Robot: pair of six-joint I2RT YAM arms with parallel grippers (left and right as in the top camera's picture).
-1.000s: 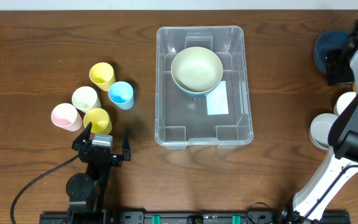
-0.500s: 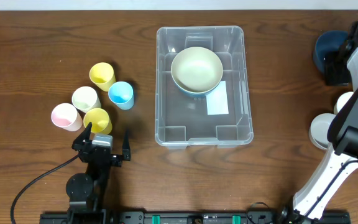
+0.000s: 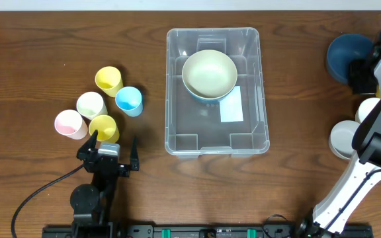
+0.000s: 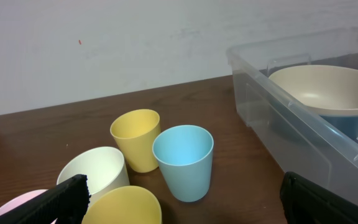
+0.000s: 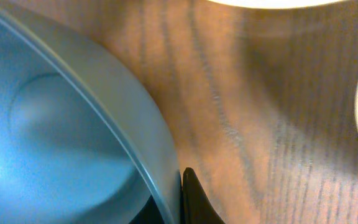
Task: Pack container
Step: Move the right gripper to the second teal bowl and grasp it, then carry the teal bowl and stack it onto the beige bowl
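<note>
The clear plastic container (image 3: 172,86) stands mid-table with a cream bowl (image 3: 209,73) in its far half; the left wrist view shows the container (image 4: 272,106) and that bowl (image 4: 325,90) at the right. At the far right, my right gripper (image 3: 361,69) is shut on the rim of a dark blue bowl (image 3: 346,56). In the right wrist view the blue bowl's (image 5: 61,137) wall is pinched by my right gripper (image 5: 178,199), one black finger (image 5: 194,202) outside it. My left gripper (image 3: 114,147) is open just in front of the cups, nothing between its fingers (image 4: 67,196).
Several cups cluster at the left: two yellow (image 3: 108,79), (image 3: 104,127), a light blue cup (image 3: 129,100), a cream cup (image 3: 91,104) and a pink cup (image 3: 69,123). White cups (image 3: 344,139) sit by the right arm's base.
My right gripper has shut on the dark blue bowl's rim, and the bowl has shifted slightly left. The left arm has not moved.
</note>
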